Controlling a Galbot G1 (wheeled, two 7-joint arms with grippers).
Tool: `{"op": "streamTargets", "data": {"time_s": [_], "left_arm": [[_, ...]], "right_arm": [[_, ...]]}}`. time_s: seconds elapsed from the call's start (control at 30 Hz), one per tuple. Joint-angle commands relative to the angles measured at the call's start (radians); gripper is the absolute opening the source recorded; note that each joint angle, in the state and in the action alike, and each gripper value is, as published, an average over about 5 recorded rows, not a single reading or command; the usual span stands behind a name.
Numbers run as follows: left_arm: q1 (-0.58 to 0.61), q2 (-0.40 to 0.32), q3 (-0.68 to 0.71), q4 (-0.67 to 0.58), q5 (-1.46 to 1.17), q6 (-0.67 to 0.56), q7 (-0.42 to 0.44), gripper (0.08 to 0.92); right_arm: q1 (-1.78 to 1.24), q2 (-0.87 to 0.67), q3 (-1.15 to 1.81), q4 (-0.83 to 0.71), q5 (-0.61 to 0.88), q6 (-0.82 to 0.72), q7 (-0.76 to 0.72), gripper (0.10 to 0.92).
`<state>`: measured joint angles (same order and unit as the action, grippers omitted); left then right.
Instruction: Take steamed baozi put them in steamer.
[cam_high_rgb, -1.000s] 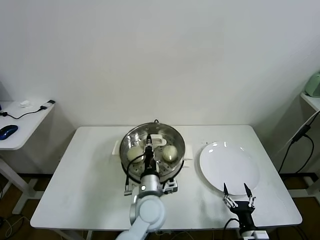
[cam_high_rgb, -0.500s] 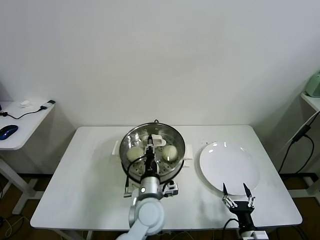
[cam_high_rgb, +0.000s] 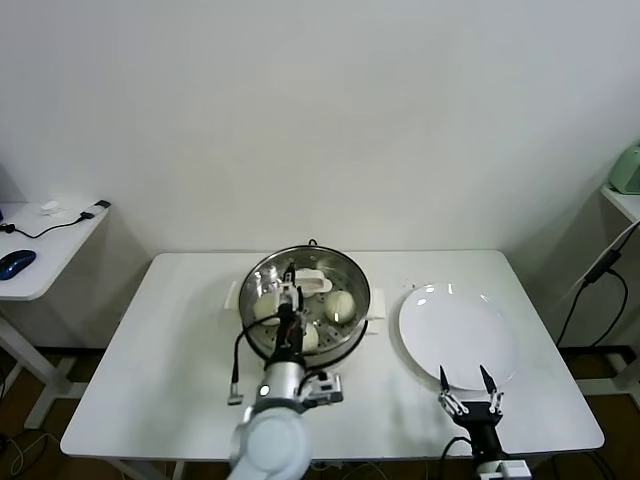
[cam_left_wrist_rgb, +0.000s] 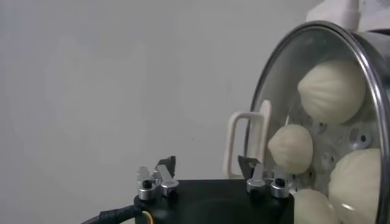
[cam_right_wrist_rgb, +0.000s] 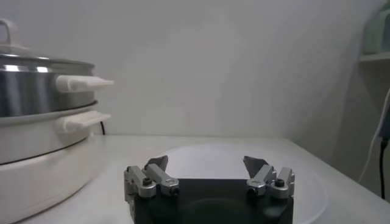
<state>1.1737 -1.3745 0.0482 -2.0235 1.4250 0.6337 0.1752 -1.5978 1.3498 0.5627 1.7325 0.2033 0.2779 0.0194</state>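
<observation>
Since all the steamed baozi (cam_left_wrist_rgb: 332, 91) now lie inside the steamer (cam_high_rgb: 352, 275), the job looks done or nearly so. From the left wrist view I count four buns on the perforated tray, close together, some touching; from the head view only three can be made out, as the left arm hides part of the pot. They sit on the tray rather than piled, which I take to be so that steam can reach each one.

Over the near side of the pot hangs the left end effector (cam_high_rgb: 287, 297), its fingers spread apart and holding nothing; in its own view the two fingertips (cam_left_wrist_rgb: 166, 165) stand wide with bare space between them. That posture, released directly above the buns, suggests the lid's handle has just been let go here, though that is only my reading.

One steamer stands on the white surface (cam_high_rgb: 180, 350), on its white base with side handles. Just to the right lies one flat white plate (cam_high_rgb: 458, 335), with no bun on it. At the plate's near edge waits the right end effector (cam_high_rgb: 468, 378), parked low, fingers wide apart and carrying nothing.
</observation>
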Motion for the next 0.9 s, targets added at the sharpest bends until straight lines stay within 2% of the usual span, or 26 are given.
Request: {"op": "streamTargets", "data": {"time_s": [0.03, 0.17, 0.27, 0.37, 0.47, 0.57, 0.63, 0.9], "left_arm": [[0.053, 0.051, -0.035, -0.125, -0.191, -0.055, -0.044, 0.758], [0.089, 0.07, -0.21, -0.193, -0.536, -0.162, -0.181, 0.816], [0.109, 0.073, -0.436, -0.19, -0.879, -0.272, -0.28, 0.822], [0.149, 0.094, -0.676, -0.145, -1.277, -0.369, -0.318, 0.823], [0.216, 0.148, -0.832, -0.067, -1.594, -0.464, -0.316, 0.823], [0.294, 0.196, -0.876, 0.01, -1.793, -0.561, -0.292, 0.823], [0.335, 0.203, -0.869, 0.052, -1.839, -0.628, -0.269, 0.823], [0.39, 0.155, -0.745, 0.189, -1.784, -0.77, -0.227, 0.823]], "right_arm": [[0.0, -0.004, 0.02, 0.033, 0.02, 0.034, 0.006, 0.823], [0.0, -0.017, 0.032, 0.043, 0.025, 0.04, 0.005, 0.823], [0.002, -0.021, 0.031, 0.037, 0.037, 0.04, 0.003, 0.823], [0.005, -0.017, 0.031, 0.031, 0.05, 0.04, -0.003, 0.823], [0.01, -0.016, 0.031, 0.019, 0.05, 0.041, -0.004, 0.823], [0.014, -0.015, 0.031, 0.003, 0.05, 0.041, -0.003, 0.823], [0.015, -0.013, 0.032, -0.005, 0.051, 0.042, -0.002, 0.823], [0.011, -0.02, 0.039, -0.008, 0.077, 0.036, -0.003, 0.823]]}}
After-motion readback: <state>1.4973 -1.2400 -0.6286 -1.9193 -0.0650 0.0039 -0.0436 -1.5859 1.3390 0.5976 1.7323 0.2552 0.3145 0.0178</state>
